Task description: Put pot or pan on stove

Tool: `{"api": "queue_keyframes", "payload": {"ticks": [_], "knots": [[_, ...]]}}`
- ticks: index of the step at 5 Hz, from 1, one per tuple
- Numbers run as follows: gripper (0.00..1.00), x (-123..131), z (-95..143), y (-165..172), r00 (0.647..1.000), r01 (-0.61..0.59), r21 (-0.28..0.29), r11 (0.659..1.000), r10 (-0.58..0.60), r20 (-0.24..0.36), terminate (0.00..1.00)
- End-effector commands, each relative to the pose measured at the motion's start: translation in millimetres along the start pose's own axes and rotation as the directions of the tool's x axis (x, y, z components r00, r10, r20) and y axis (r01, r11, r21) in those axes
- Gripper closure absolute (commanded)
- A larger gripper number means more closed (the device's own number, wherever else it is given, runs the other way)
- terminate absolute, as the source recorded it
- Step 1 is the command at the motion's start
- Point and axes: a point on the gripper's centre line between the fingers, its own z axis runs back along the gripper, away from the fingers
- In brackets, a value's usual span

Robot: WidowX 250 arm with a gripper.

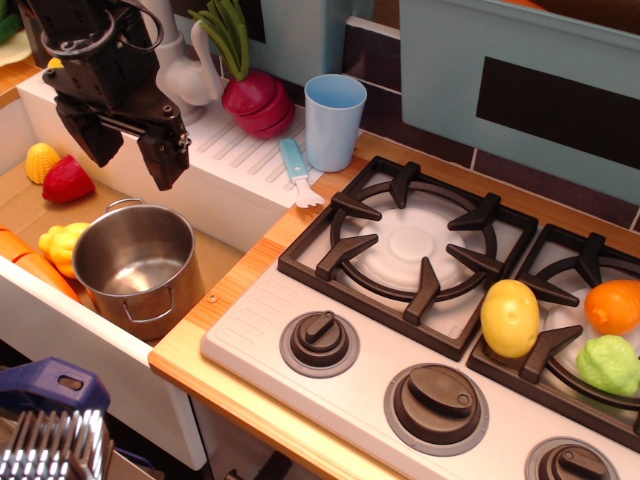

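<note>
The shiny steel pot (137,265) stands upright in the sink basin at the left, empty, with wire loop handles at its front and back. My black gripper (130,152) hangs open above the pot's back rim, fingers apart, holding nothing. The stove (420,330) lies to the right, with black grates over white burners and dark brown knobs on a pale front panel. Its left burner (410,243) is bare.
A light-blue cup (333,120) and a small blue-handled fork (298,172) sit behind the stove. A yellow lemon (509,317), orange fruit (613,305) and green vegetable (607,363) lie on the right burner. Toy foods lie in the sink (62,180). A radish (258,100) rests on the drainboard.
</note>
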Motion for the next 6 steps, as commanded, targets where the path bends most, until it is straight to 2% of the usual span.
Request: {"api": "queue_keyframes", "payload": {"ticks": [1,2,4,6], "knots": [[0.0,0.0,0.0,0.0,1.0,0.0,0.0,1.0,0.0,0.0,0.0],[0.0,17.7,1.2,-8.0,0.996,-0.075,0.027,0.997,0.076,-0.036,0.0],[0.0,22.1,-16.9,-23.6,0.971,-0.237,0.07,0.969,0.236,0.028,0.0],[0.0,14.6,-44.3,-22.7,0.961,-0.271,0.05,0.961,0.267,0.068,0.0]]}}
